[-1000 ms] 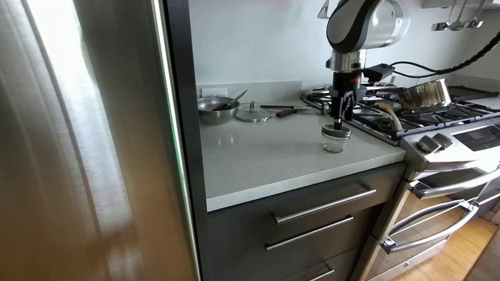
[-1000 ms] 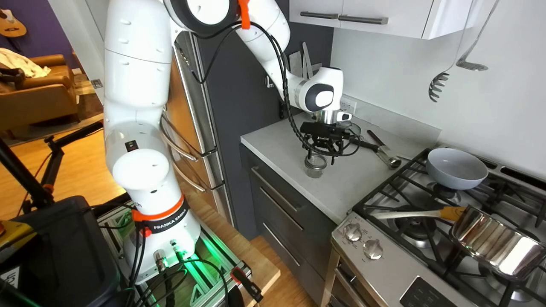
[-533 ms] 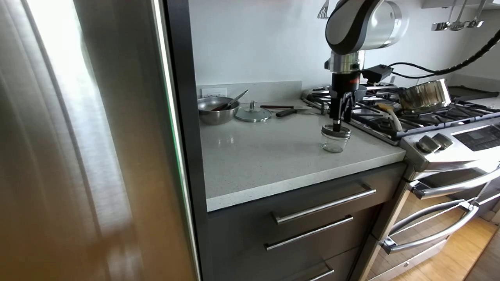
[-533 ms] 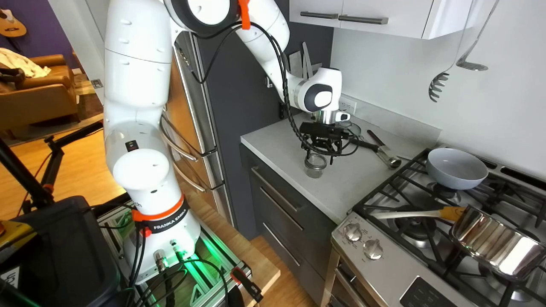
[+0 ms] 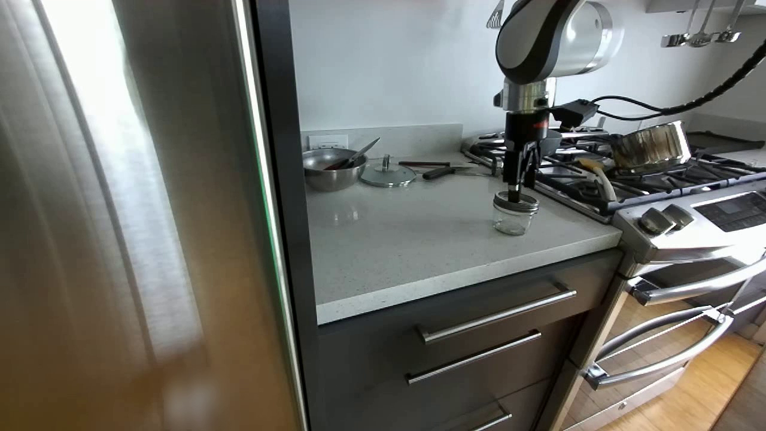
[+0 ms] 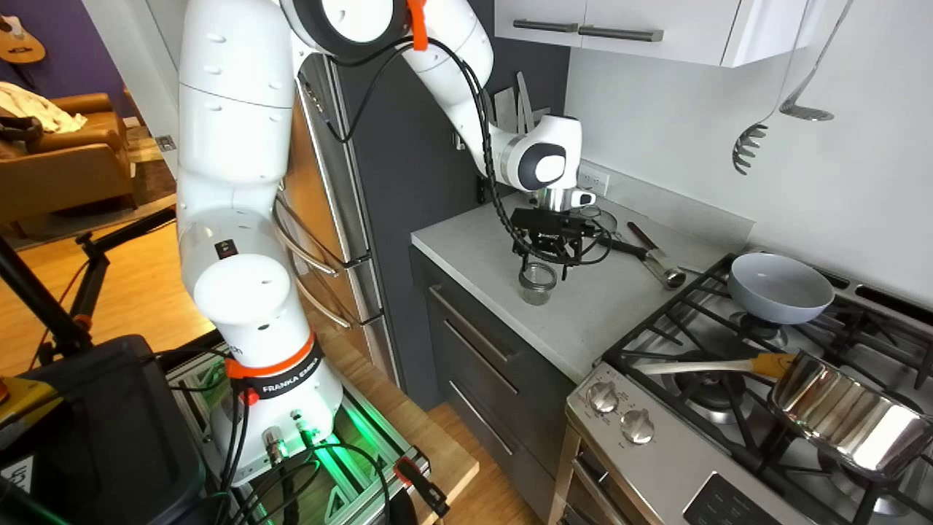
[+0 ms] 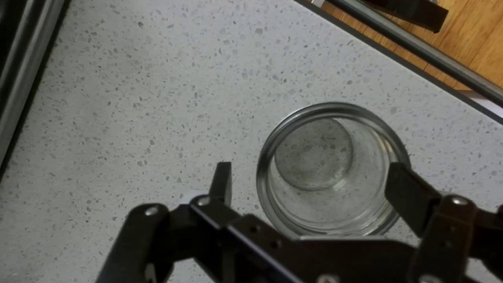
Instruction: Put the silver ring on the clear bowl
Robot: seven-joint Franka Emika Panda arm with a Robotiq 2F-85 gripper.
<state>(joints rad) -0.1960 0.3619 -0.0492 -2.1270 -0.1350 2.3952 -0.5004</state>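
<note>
The silver ring (image 5: 526, 205) lies flat on top of the clear bowl (image 5: 512, 224), around its rim. Both also show in an exterior view, the ring (image 6: 538, 284) above the glass bowl (image 6: 536, 296). In the wrist view the ring (image 7: 264, 173) frames the open mouth, and the bowl's glass bottom (image 7: 314, 155) shows through it. My gripper (image 7: 310, 168) is open. Its right finger (image 7: 404, 192) overlaps the ring's edge in that view; its left finger (image 7: 222, 181) stands apart from the ring, over the counter. I cannot tell whether a finger touches the ring.
A shiny metal bowl (image 5: 333, 179) holding utensils, a glass lid (image 5: 388, 175) and a black-handled utensil (image 5: 440, 173) lie at the back. The stove bears a tilted pot (image 6: 849, 415) and a grey-blue bowl (image 6: 780, 288). The counter's front edge (image 5: 467, 272) is near the glass bowl.
My gripper has moved slightly to the left in both exterior views. The glass bowl with the ring has shifted very slightly towards the counter's front edge. The gripper stays open.
</note>
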